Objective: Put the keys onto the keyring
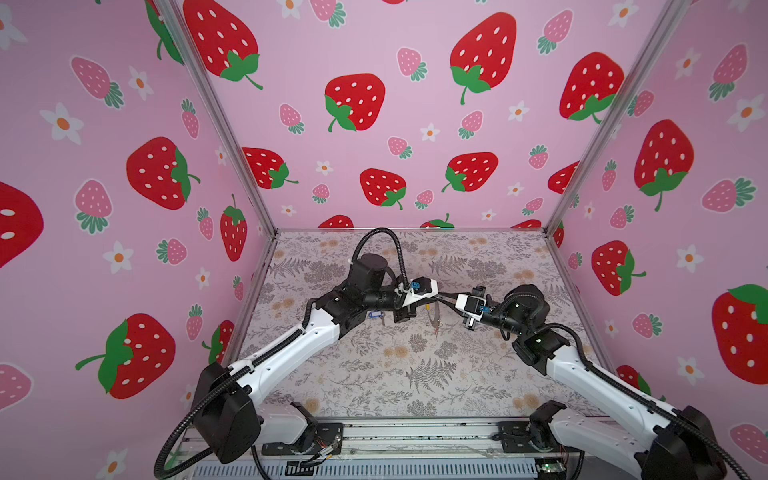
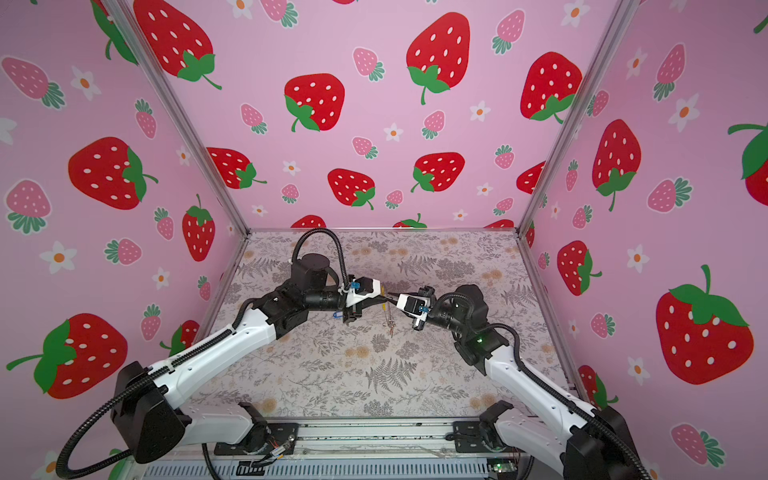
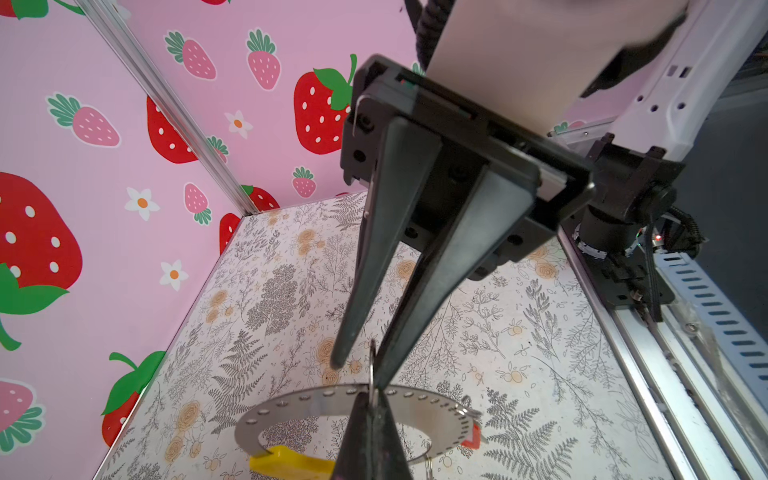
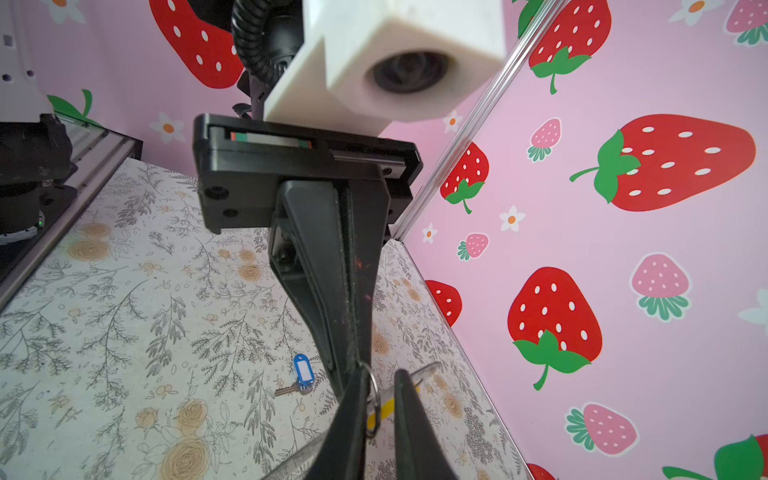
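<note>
Keyring (image 3: 299, 411) up off the tabletop (image 4: 124, 332), hanging by its flat grey rim from the small metal ring pinched by the left pincer (image 3: 371, 399), clamped tight on it. Right pincer (image 3: 361, 370) facing it, narrowed to a slit, tips just above the keyring's rim beside the left pincer's hold. Small metal ring (image 4: 376, 392) standing between those tips; cannot tell whether truly gripped or only bracketed.

Red tag (image 3: 473, 439) close against the keyring's rim, round the hoop from the yellow section (image 3: 291, 461), apparently hanging there by a little loop. Probably one key threaded already, though its blade too hidden to confirm. Cannot tell whether the small metal ring belongs to that key.

Blue-tagged key (image 4: 300, 377) flat on the tabletop, below and well apart from the keyring, touched by neither pincer.

Judged about halfway at best: key on the red tag likely on or nearly on. Left to do: blue-tagged key to be picked up, carried to the keyring and slid on.
</note>
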